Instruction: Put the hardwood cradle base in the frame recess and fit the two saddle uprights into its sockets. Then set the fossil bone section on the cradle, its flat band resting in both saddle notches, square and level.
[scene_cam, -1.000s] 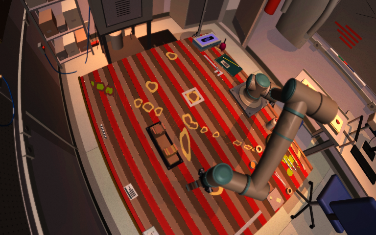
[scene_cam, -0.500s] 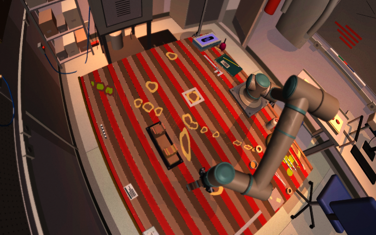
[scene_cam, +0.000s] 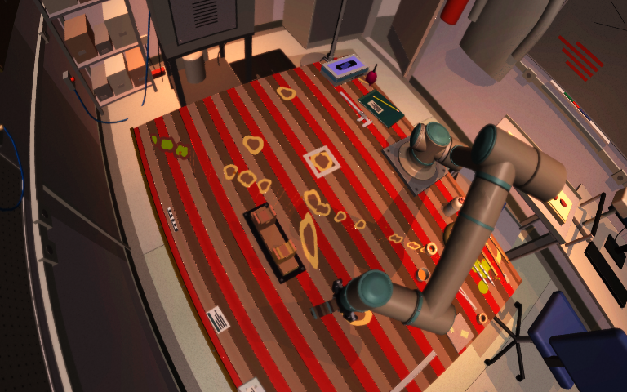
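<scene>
The fossil bone section [scene_cam: 320, 310] is a short dark piece held above the striped table, near its front edge. The hardwood cradle base [scene_cam: 273, 241] sits in the black frame recess [scene_cam: 273, 243] at mid-table. Two saddle uprights [scene_cam: 264, 216] [scene_cam: 284, 253] stand in it, one toward each end. The gripper [scene_cam: 322, 309] is to the front right of the frame, apart from it. It is closed on the bone section.
A small orange cup [scene_cam: 422, 275] stands behind the forearm. Yellow ring marks [scene_cam: 308, 239] are scattered across the table, one long one just right of the frame. The robot base [scene_cam: 418, 162] is on the right side. A blue chair [scene_cam: 573, 342] stands off the front right corner.
</scene>
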